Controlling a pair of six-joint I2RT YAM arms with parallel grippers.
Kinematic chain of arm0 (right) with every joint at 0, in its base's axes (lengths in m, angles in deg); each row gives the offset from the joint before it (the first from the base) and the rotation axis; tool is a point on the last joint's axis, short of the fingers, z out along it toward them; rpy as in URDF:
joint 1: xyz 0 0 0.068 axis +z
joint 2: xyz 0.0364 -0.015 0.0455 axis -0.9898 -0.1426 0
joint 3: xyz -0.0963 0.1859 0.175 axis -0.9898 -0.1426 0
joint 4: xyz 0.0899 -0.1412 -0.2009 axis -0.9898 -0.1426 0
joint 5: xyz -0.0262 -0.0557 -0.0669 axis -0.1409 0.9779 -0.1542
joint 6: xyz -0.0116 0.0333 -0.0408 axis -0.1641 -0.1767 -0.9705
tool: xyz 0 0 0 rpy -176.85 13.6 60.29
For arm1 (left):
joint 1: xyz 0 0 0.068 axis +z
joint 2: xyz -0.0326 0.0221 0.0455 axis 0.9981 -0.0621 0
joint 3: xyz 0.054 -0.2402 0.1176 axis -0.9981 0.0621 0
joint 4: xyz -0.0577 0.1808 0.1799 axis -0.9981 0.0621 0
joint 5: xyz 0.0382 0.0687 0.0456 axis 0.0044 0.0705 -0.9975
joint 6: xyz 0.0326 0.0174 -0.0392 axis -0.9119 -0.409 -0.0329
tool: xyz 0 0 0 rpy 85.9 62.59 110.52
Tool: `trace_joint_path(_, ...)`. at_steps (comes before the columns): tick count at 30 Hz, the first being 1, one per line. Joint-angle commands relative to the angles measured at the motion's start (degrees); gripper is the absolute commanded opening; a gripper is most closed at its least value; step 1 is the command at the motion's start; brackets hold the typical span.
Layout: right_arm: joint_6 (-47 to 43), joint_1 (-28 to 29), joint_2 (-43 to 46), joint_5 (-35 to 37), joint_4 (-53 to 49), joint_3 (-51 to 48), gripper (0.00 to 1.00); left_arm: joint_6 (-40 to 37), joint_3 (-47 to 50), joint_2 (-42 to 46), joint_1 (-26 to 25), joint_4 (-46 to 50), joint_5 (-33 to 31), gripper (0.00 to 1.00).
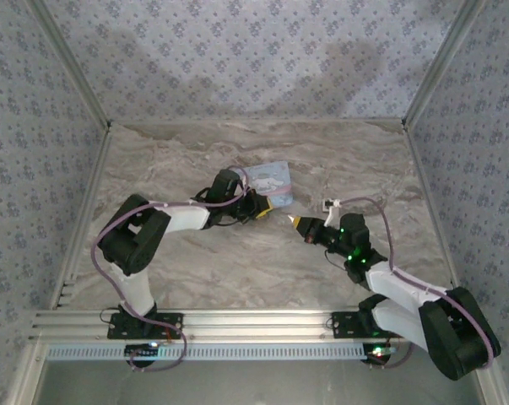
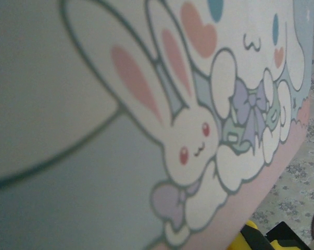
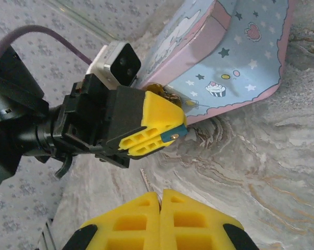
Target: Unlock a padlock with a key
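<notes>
My left gripper (image 3: 162,135) is shut on the padlock (image 3: 175,134), a tiny bluish lock with a brass keyhole that sticks out from between its yellow fingertips. It hovers just in front of the pale blue cartoon tin (image 3: 240,62). My right gripper (image 3: 160,194) is shut on the key (image 3: 146,179), whose thin silver blade points toward the padlock with a gap of table between them. From above, the left gripper (image 1: 268,207) and the right gripper (image 1: 295,221) face each other, close together, beside the tin (image 1: 271,179). The tin's rabbit picture (image 2: 193,135) looms over a yellow finger (image 2: 249,235).
The marble table (image 1: 203,261) is walled by patterned panels on the left, back and right. A metal rail (image 1: 254,325) runs along the near edge by the arm bases. A small brassy loop (image 3: 164,92) hangs at the tin's lower edge.
</notes>
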Motion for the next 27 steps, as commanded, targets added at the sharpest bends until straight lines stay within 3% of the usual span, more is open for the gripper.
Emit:
trace_joint_path(1,5.24,1.95,-1.15,6.11,8.56,-2.09,0.00,2.26,-2.19,2.59,0.23,0.47,2.55,0.00)
trace_joint_path(22,25.02,12.15,-36.16,15.95,43.07,2.38,0.00,3.97,-1.89,3.21,0.64,-2.55,3.03,0.00)
trace_joint_path(27,26.25,13.05,-38.14,16.71,43.51,2.91,0.00,4.56,-1.22,3.52,0.76,-3.99,3.29,0.00)
